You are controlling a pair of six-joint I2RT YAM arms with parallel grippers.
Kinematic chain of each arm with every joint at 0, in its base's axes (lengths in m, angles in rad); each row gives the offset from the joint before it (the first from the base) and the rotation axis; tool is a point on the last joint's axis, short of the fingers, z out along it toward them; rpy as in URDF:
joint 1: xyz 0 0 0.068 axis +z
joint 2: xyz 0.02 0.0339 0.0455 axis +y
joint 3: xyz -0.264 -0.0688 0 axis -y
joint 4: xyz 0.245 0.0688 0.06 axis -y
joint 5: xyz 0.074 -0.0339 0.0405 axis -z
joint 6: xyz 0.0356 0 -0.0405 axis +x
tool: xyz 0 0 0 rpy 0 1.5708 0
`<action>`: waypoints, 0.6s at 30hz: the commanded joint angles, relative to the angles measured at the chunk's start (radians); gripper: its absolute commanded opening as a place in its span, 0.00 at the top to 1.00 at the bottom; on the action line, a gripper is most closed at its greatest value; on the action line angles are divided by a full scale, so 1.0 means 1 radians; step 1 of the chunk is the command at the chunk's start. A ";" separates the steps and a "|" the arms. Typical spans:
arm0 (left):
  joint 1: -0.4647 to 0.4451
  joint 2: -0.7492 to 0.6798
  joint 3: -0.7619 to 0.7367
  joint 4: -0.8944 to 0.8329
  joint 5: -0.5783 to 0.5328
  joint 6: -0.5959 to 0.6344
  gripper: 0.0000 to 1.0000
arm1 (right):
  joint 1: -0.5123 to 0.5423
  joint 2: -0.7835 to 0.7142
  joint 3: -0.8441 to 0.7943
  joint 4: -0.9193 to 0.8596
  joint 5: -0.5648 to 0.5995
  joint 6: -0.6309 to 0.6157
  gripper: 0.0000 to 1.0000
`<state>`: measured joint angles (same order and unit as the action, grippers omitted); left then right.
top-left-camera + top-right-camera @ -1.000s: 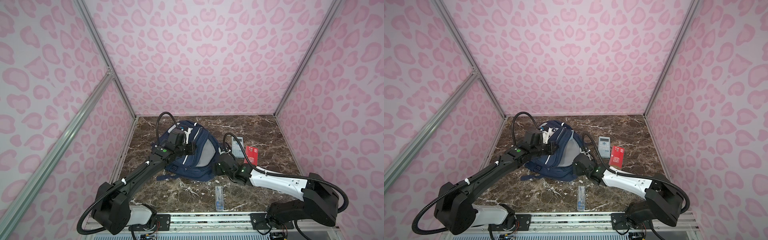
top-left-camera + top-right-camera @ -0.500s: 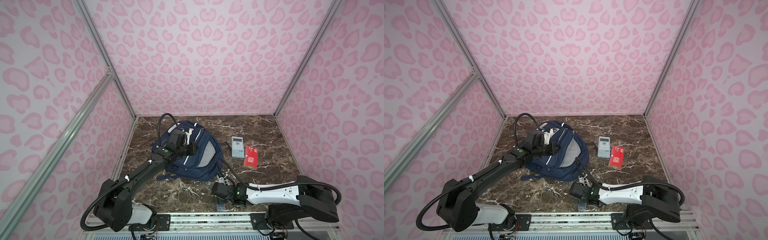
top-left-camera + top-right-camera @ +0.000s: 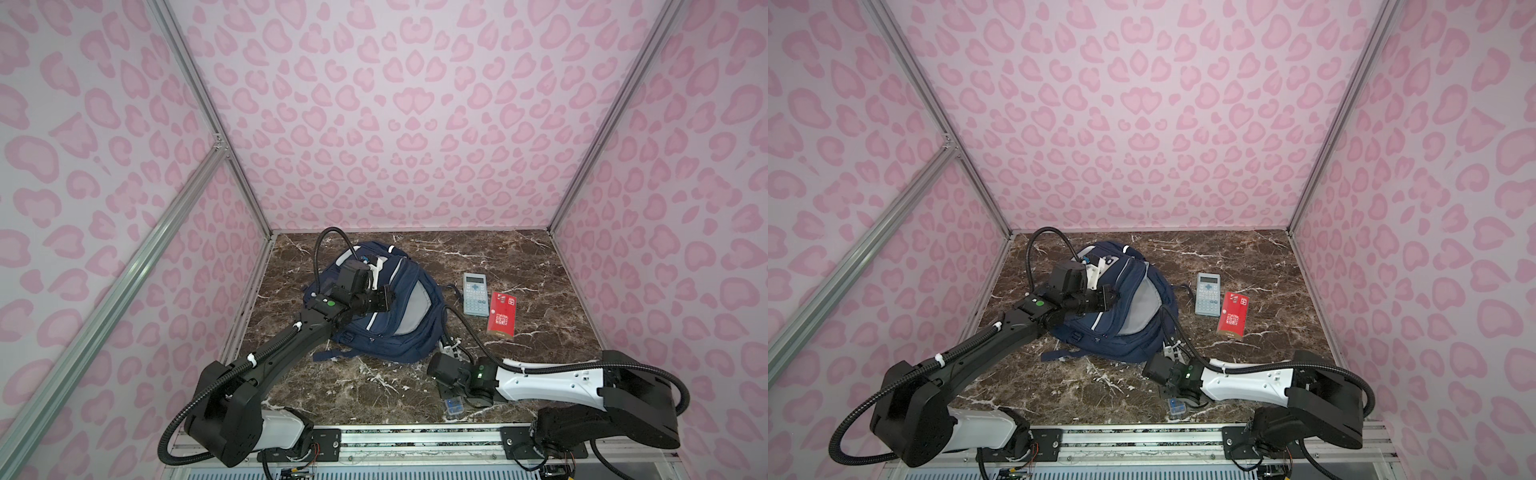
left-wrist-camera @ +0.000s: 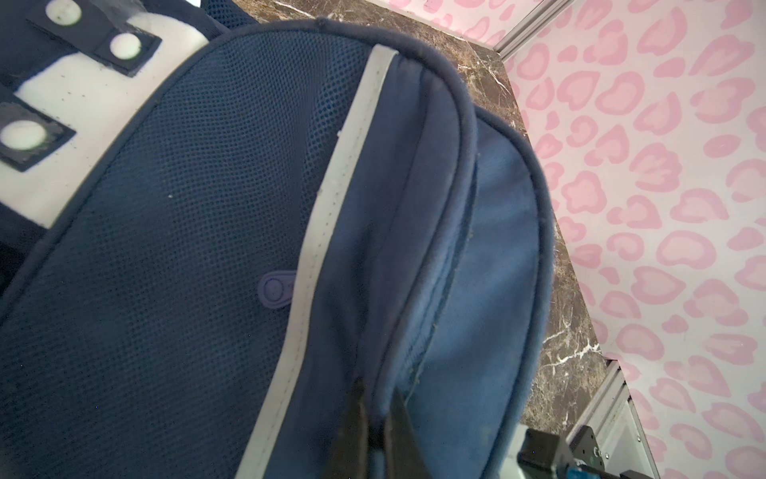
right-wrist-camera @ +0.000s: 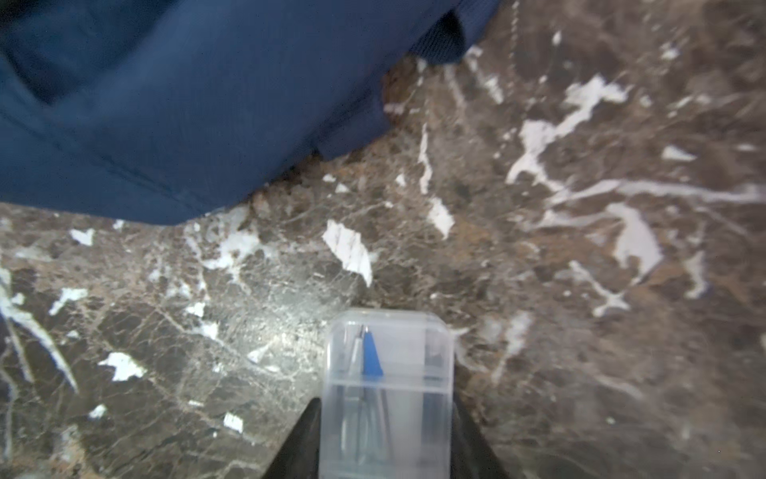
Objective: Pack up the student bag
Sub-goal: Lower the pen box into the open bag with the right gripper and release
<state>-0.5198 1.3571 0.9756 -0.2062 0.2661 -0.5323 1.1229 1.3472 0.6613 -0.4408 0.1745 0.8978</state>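
Brown marble-look bench (image 3: pixel 519 257) with white veins, boxed in by pink leopard-print walls (image 3: pixel 395 124) on three sides. Aluminium posts (image 3: pixel 199 104) run up the corners, and a metal rail (image 3: pixel 415 440) sits along the front edge under both arm bases.

The student bag (image 3: pixel 409 328) lies flat at left of centre on the bench, navy, with a grey panel facing up and a strap trailing toward the front. To its right I see a grey calculator (image 3: pixel 475 294) and a red booklet (image 3: pixel 503 313) just beside each other; whether they touch I cannot say.

My left gripper (image 4: pixel 375 398) is pinched together on a fold of the bag's fabric next to a pale stripe (only the dark fingertips show in the left wrist view). In both top views the arm's wrist covers that part of the bag.

My right gripper (image 5: pixel 385 404) is down at the front of the bench, with its fingers (image 5: pixel 298 435) pressed against both long sides of a clear plastic case (image 5: pixel 387 352). The case has a blue-tipped item inside. The right wrist view is blurred, and the near end of the case is cut off by the frame edge. In a top view only one end of the case (image 3: pixel 1176 406) pokes out from under the wrist. I cannot tell if it is off the bench.
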 commanded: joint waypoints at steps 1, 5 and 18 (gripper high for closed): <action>0.003 -0.010 0.014 -0.011 0.032 0.005 0.97 | -0.065 -0.052 0.036 0.007 -0.052 -0.098 0.58; 0.004 -0.010 0.032 -0.004 0.083 0.004 0.97 | -0.199 -0.046 0.122 0.053 -0.138 -0.183 0.57; 0.024 0.005 0.126 0.000 0.222 0.020 0.97 | -0.374 0.508 0.608 0.421 -0.359 -0.100 0.53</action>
<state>-0.4957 1.3758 1.0775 -0.2577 0.3897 -0.5224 0.7509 1.7893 1.2407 -0.1631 -0.1104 0.7132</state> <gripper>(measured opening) 0.082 0.476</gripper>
